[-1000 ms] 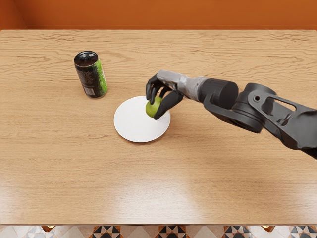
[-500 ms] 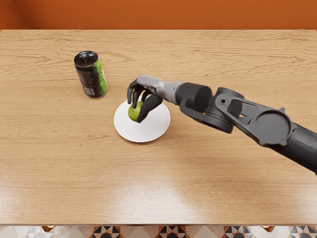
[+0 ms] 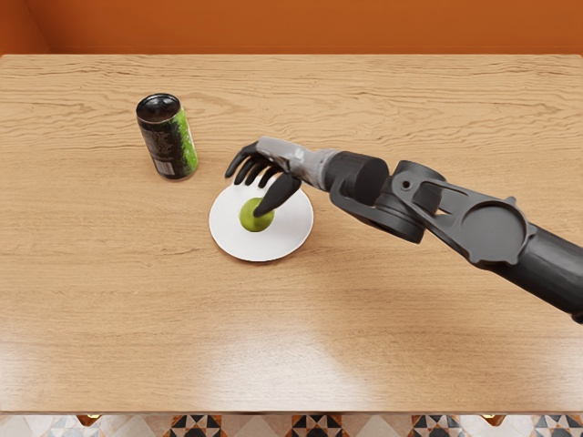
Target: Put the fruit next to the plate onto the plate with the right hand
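Observation:
A small green fruit (image 3: 254, 216) lies on the round white plate (image 3: 282, 238) near the table's middle. My right hand (image 3: 259, 177) hovers just above and behind the fruit, its fingers spread open and holding nothing; the thumb points down beside the fruit's right side. The right arm (image 3: 437, 214) reaches in from the right edge. The left arm is out of sight.
A dark can with a green label (image 3: 168, 137) stands upright to the upper left of the plate, a short way from my fingertips. The wooden table (image 3: 291, 337) stretches around them, with an orange wall behind its far edge.
The hand carried the fruit leftward over the plate, then opened its fingers. The fruit now lies on the plate, released.

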{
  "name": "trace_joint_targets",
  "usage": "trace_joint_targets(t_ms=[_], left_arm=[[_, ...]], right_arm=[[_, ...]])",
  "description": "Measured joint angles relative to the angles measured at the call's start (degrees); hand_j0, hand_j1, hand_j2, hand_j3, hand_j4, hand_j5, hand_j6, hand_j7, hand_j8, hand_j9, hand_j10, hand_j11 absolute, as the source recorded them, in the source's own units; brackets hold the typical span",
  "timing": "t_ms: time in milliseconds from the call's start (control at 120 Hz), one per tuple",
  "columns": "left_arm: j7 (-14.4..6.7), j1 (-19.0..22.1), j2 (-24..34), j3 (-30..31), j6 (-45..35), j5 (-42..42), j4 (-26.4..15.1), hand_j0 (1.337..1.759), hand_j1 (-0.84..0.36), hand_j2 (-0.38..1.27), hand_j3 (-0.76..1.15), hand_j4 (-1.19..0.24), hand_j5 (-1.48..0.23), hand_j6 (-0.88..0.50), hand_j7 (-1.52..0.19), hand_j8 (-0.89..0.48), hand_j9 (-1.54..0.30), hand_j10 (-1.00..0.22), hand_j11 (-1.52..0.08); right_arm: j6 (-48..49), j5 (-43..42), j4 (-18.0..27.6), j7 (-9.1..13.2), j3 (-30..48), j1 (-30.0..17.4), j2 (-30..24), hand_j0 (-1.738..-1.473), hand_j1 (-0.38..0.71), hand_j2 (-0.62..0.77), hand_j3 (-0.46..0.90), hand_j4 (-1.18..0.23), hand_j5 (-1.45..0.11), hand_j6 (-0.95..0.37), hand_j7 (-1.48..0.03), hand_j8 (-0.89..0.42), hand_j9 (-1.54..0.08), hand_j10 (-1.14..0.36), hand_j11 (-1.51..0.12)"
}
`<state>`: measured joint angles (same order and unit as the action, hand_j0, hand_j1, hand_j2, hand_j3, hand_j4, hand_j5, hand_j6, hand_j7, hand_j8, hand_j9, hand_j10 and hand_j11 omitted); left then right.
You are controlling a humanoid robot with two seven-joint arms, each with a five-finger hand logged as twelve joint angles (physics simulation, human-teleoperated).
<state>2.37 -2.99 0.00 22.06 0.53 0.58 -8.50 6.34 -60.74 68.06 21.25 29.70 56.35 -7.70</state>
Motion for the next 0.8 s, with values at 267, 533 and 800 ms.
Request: trace_joint_targets(t_ms=[267, 533, 800], left_arm=[[0.0, 0.0, 0.0, 0.0, 0.0, 0.0, 0.0, 1.658, 0.07, 0.05, 0.00, -0.23, -0.30, -0.23, -0.30, -0.23, -0.30, -0.23, -0.30], [0.0, 0.0, 0.0, 0.0, 0.0, 0.0, 0.0, 1.658, 0.07, 0.05, 0.00, -0.23, -0.30, -0.23, -0.30, -0.23, -0.30, -0.23, -0.30], [0.0, 0.0, 0.0, 0.0, 0.0, 0.0, 0.0, 1.658, 0.07, 0.05, 0.00, -0.23, -0.30, -0.23, -0.30, -0.23, -0.30, -0.23, -0.30]], right_arm=[[1.1, 5.0, -0.1, -0.5, 0.8, 0.3, -1.3, -1.658, -0.01, -0.02, 0.00, -0.30, -0.39, -0.30, -0.39, -0.28, -0.39, -0.28, -0.39], [16.8, 26.4, 0.0, -2.6, 5.4, 1.3, -8.6, -1.658, -0.22, -0.01, 0.00, -0.11, -0.15, -0.11, -0.15, -0.11, -0.15, -0.11, -0.15], [27.7, 50.5, -0.2, -2.7, 5.6, -0.8, -19.6, -1.658, -0.28, -0.01, 0.00, -0.06, -0.08, -0.06, -0.08, -0.06, -0.08, -0.06, -0.08]])
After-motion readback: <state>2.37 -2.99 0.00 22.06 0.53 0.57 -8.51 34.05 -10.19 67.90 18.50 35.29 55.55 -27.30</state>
